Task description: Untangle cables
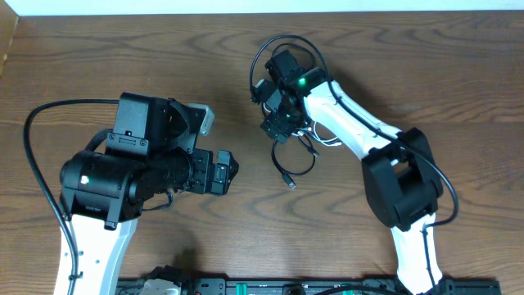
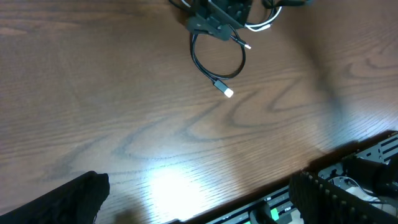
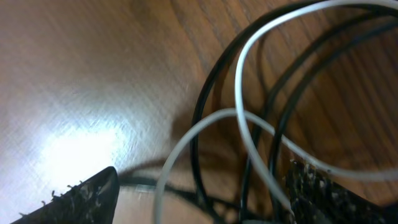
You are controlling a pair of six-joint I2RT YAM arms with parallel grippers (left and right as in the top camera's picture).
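Observation:
The cables [image 1: 296, 156] lie in a tangled bundle of thin black and white loops at the table's middle. One black loop ends in a small plug [image 1: 288, 180]. My right gripper [image 1: 278, 123] is down on the bundle. In the right wrist view its fingers [image 3: 199, 199] are spread wide, with white loops [image 3: 239, 81] and black loops [image 3: 198, 124] lying between them. My left gripper [image 1: 228, 168] is open and empty, well left of the bundle. In the left wrist view its fingers [image 2: 199, 205] are apart over bare wood, and the black loop [image 2: 217, 62] and its plug [image 2: 227, 92] lie far ahead.
The wooden table [image 1: 123, 57] stretches to a white edge at the back. A thick black lead [image 1: 33, 156] arcs round the left arm. A black rail with green lights [image 1: 246, 287] runs along the front edge and also shows in the left wrist view [image 2: 373, 162].

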